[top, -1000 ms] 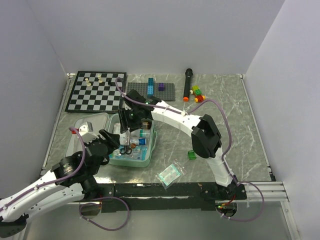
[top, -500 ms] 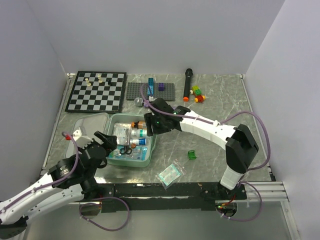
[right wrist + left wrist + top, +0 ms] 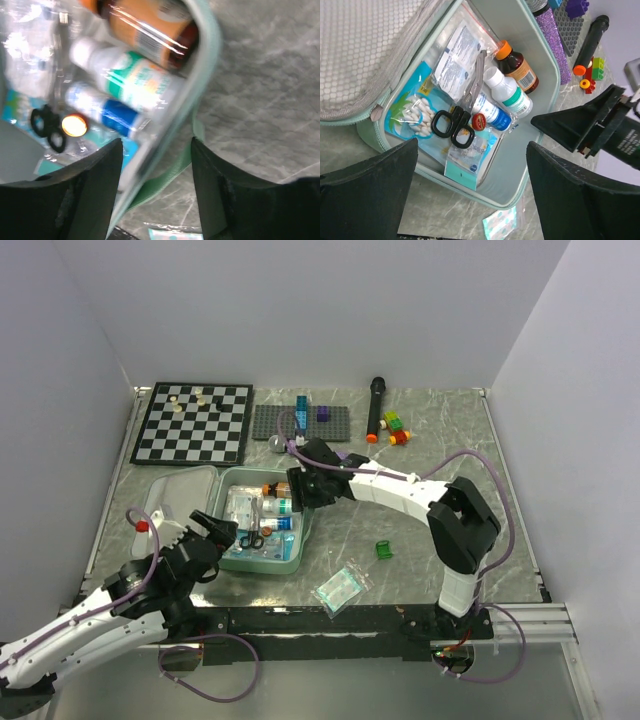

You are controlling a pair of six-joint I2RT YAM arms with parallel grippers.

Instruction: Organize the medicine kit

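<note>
At bench [image 3: 450, 450] left-centre, mint-green rounded-square zip medicine kit [image 3: 185, 488] lies unzipped flat, long axis left-right, lid leftward. Left tool [image 3: 218, 525] spread wide at its near edge; right tool [image 3: 297, 490] parted astride right rim.

1. This is a robotics lab test cell: plain white panels [image 3: 300, 310] wall in a marbled grey surface [image 3: 350, 530] on its left, far and right sides.
2. A left arm [image 3: 90, 625] and a right arm [image 3: 395, 490], both white and black, are bolted to a black rail [image 3: 320, 620] at the near edge, trailing purple cables [image 3: 462, 453].
3. Unrelated props lie along the far side: a chessboard [image 3: 192, 424], a grey studded plate [image 3: 300, 423], a black microphone [image 3: 375, 408] and toy bricks [image 3: 396, 427].
</note>
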